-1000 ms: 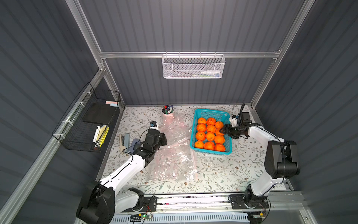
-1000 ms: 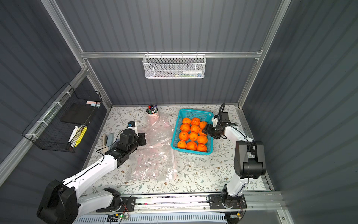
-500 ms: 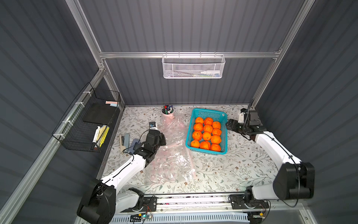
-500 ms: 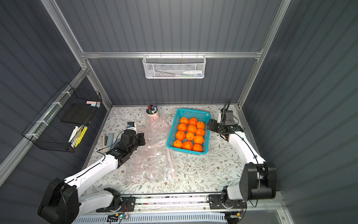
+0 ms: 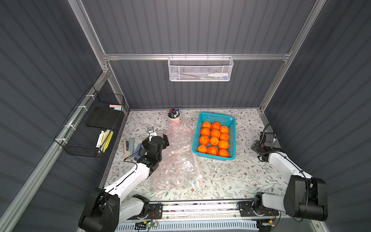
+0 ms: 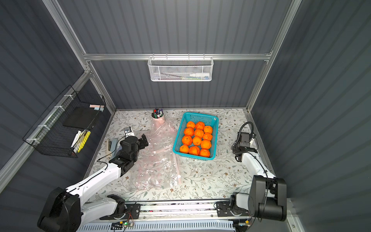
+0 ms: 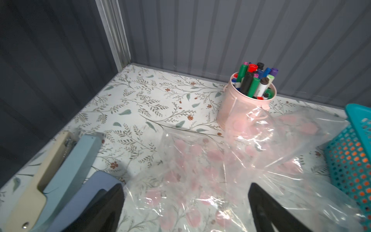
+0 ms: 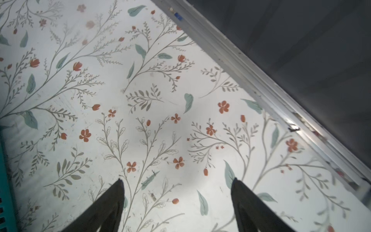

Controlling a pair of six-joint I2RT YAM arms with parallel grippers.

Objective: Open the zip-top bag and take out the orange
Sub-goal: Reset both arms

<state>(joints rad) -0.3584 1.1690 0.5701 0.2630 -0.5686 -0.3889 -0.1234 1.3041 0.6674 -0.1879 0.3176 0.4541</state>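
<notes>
1. Left wrist view: left gripper [image 7: 185, 186] spread wide, gripping nothing, well above the clear zip-top bag [image 7: 200, 160].
2. Right gripper [image 8: 177, 180] released too, over the floral table [image 8: 140, 90].
3. In a top view, the bag lies flat and crumpled; oranges [image 5: 214, 138] sit in the teal basket [image 5: 216, 116] just beside it.

Clear zip-top bag [image 5: 178, 160] lies crumpled flat — oranges [image 5: 214, 140] sit packed in the teal basket [image 5: 217, 118] beside it.
</notes>
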